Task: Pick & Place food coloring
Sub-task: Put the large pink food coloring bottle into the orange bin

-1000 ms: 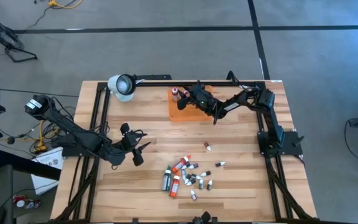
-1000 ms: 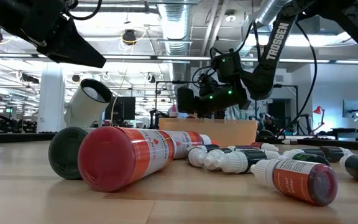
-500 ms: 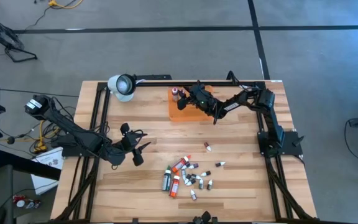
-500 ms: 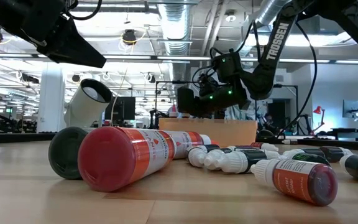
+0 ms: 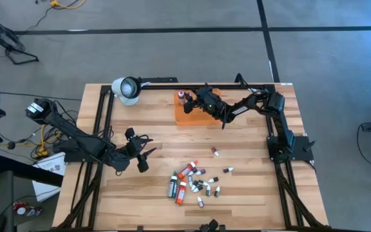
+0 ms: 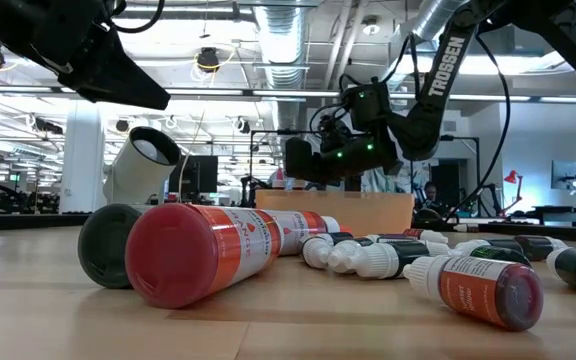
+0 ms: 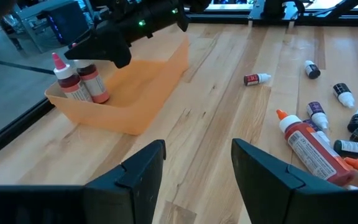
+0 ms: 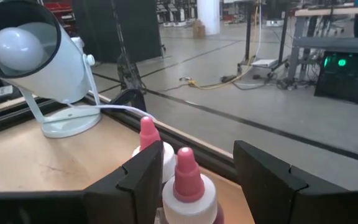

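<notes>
- High view: the right gripper [image 5: 195,102] hangs over the orange tray [image 5: 189,116]; lift it straight up.
- Low view: most food coloring bottles [image 6: 368,256] lie on the table [image 6: 268,330].
- Left wrist view: the left gripper [image 7: 197,168] waits open and empty; two bottles [image 7: 82,84] stand in the tray.
- Right wrist view: the fingers [image 8: 148,180] stand apart around a pink-capped bottle [image 8: 188,186], apparently released; do not tip it.

Wooden table [image 5: 250,161], orange tray [image 5: 187,115], scattered bottles [image 5: 192,182], lamp [image 5: 126,89]

Two dark multi-joint arms w/ black cables, white "TROSSEN" lettering, green LEDs nr right wrist.
</notes>
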